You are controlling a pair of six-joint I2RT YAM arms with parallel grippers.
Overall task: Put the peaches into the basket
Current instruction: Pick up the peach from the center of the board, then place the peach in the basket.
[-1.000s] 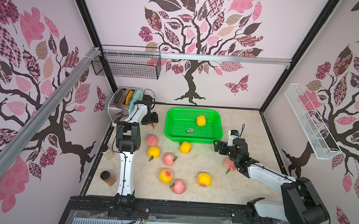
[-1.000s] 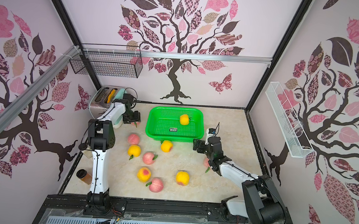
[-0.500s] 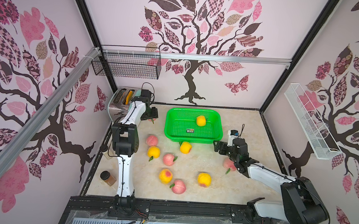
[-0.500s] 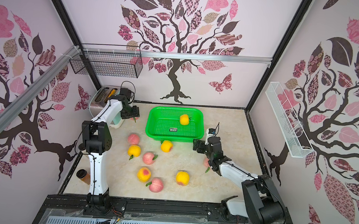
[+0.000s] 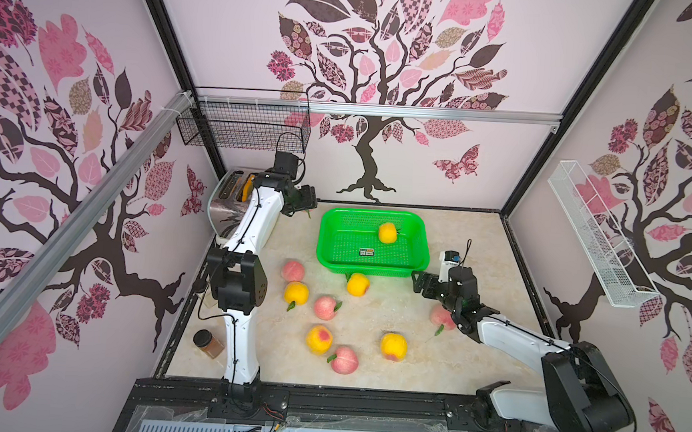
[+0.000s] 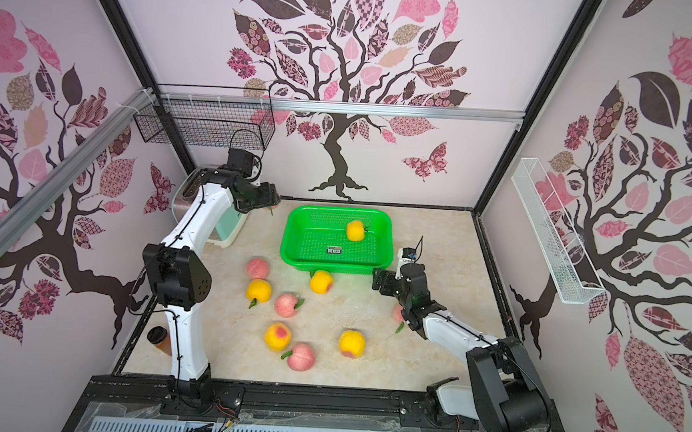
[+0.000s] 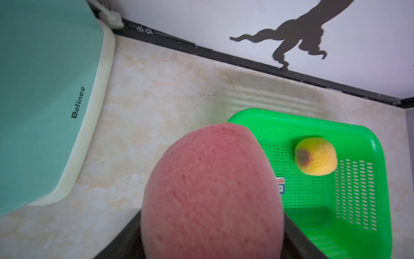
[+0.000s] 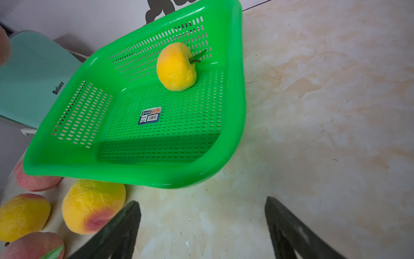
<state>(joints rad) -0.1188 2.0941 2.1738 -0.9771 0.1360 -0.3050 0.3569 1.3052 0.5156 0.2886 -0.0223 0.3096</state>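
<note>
My left gripper [image 5: 309, 206] is shut on a fuzzy pink peach [image 7: 210, 190], held above the table just left of the green basket [image 5: 369, 269]. One yellow peach [image 5: 387, 233] lies inside the basket [image 8: 134, 177] near its back wall. Several peaches sit on the table in front: a yellow one [image 5: 358, 284] against the basket's front wall, pink [image 5: 293, 271], yellow [image 5: 296, 293], pink [image 5: 325, 307], and others nearer the front. My right gripper [image 5: 416, 282] is open and empty at the basket's front right corner, with a pink peach [image 5: 441, 316] partly hidden under its arm.
A mint-green toaster [image 7: 44, 89] stands in the back left corner, close to my left gripper. A brown jar [image 5: 207, 343] stands at the front left. A black wire basket [image 5: 242, 124] and a white wire rack [image 5: 597, 238] hang on the walls.
My left gripper has risen and swung toward the basket's back left corner with the pink peach. The right arm has not moved.
</note>
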